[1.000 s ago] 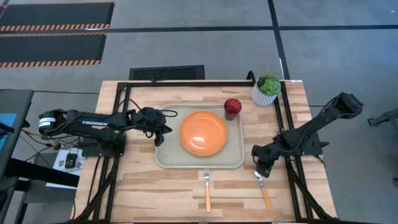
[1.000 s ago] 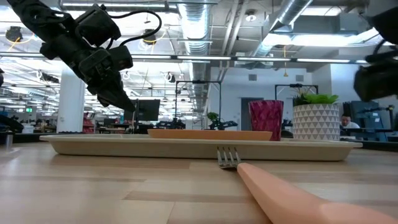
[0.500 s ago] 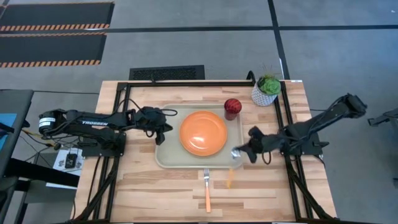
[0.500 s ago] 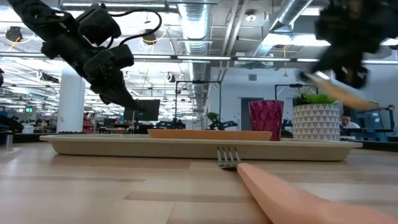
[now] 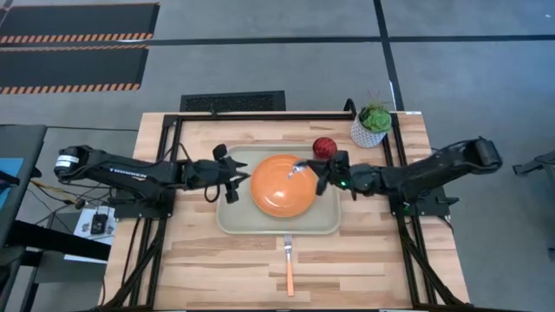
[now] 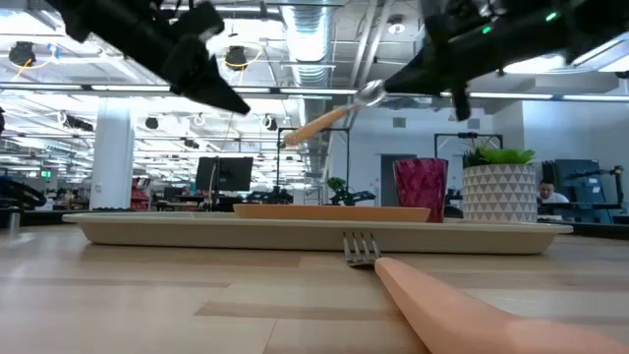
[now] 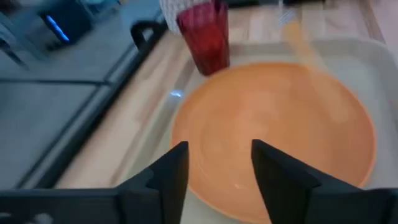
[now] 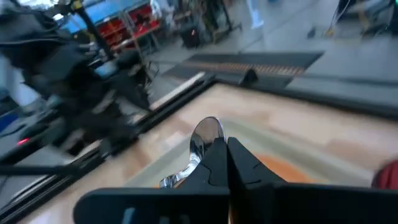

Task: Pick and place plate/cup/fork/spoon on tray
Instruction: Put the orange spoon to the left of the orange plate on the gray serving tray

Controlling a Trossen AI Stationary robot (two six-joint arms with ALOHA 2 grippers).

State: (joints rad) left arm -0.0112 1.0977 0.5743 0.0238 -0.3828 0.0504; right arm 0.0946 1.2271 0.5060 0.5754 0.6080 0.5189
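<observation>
The orange plate (image 5: 282, 185) lies in the middle of the beige tray (image 5: 227, 224). The red cup (image 5: 324, 148) stands in the tray's far right corner. The fork (image 5: 289, 264) lies on the table in front of the tray's near rim, tines toward the tray. My right gripper (image 5: 319, 176) hangs over the plate's right edge, shut on the spoon (image 6: 329, 116). My left gripper (image 5: 228, 176) stands open above the tray's left rim, facing the plate (image 7: 273, 130), with nothing between its fingers. My right gripper pinches the spoon between its two fingers at the bowl end (image 8: 198, 157), with the silver bowl (image 8: 207, 134) showing just past the fingertips. The fingers come level from the table's right. The spoon is lifted clear, and its orange handle (image 6: 305, 128) slants down toward the table's left, above the plate.
A white pot with a green plant (image 5: 371, 127) stands at the table's far right, behind the cup. Black frame rails (image 5: 395, 173) run along both sides of the table. Bare wood lies in front of the tray on either side of the fork.
My right gripper has lifted the spoon off the table at the near right. It has carried it up and toward the table's left and far side, to above the plate's right edge. The spoon's handle now points left. My left gripper has risen, edged toward the plate and opened.
</observation>
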